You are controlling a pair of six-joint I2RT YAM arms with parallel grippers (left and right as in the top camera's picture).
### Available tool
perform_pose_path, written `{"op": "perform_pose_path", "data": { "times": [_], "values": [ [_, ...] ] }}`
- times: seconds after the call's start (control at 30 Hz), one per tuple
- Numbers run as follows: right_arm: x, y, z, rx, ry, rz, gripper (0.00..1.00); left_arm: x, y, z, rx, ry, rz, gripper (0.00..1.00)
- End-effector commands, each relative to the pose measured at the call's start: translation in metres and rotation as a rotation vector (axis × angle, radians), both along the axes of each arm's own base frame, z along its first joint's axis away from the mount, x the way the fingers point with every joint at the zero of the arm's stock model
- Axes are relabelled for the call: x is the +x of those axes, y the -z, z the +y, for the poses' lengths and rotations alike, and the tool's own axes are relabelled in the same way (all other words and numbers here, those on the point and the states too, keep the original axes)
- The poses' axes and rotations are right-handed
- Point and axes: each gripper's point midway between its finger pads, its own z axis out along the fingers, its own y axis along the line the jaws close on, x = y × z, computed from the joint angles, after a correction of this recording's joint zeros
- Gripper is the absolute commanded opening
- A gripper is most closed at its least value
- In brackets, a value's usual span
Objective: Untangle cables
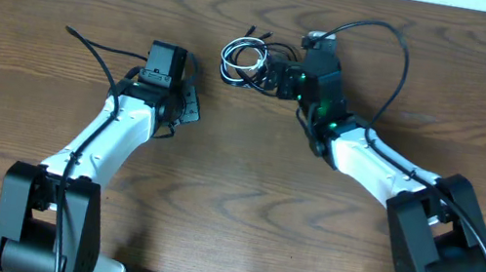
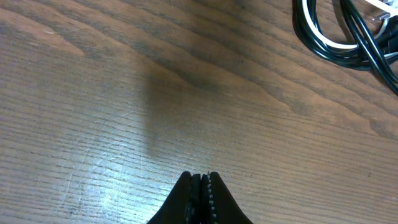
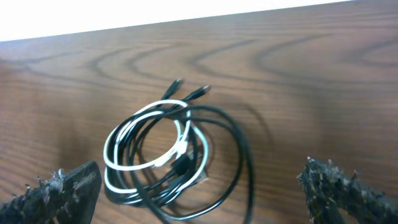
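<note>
R gripper is spread wide w/ nothing in it. Its fingers sit at either edge of the wrist view, w/ the cables just ahead & between them, not touching as far as that view shows. L gripper is pressed closed & empty, low over bare table; the bundle is well ahead & off to its right, only a corner of it in its view. Bundle = loose coil: white cable looped thru black cables, two plugs poking out on the side far from R gripper. Handling, my guess: v. light & soft, so a pull on one strand drags the whole coil over the smooth wood unless sth pins the rest. Thin strands may slip from a pinch, so close fully & squarely. Best hold prob. the big outer black loop toward R gripper's right finger, where it stands clear of the others, or a plug end, a firmer lump to pinch. Avoid the middle, where white & black overlap: likely to grab several at once. L gripper would need to open & come across to anchor the white loop. Plugs are small, so don't yank.
</note>
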Motion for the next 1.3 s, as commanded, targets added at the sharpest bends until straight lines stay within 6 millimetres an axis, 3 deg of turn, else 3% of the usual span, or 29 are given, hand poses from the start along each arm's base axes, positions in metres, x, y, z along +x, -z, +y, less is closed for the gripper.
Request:
{"op": "perform_pose_path", "data": {
  "times": [0.0, 0.27, 0.6, 1.27],
  "values": [
    [0.002, 0.024, -0.001, -0.049, 0.019, 0.024, 0.99, -0.003, 0.005, -0.001, -0.005, -0.009, 0.018, 0.08],
    [-0.016, 0.08, -0.009, -0.142, 0.01, 0.178, 0.99, -0.003, 0.005, -0.001, -0.004, -0.009, 0.022, 0.08],
    [-0.053, 0.12, -0.03, -0.267, 0.005, 0.382, 0.99, -0.004, 0.005, -0.001, -0.004, -0.009, 0.022, 0.08],
    [-0.06, 0.125, -0.034, -0.286, 0.004, 0.413, 0.99, -0.003, 0.005, -0.001, -0.003, -0.008, 0.022, 0.08]
  ]
}}
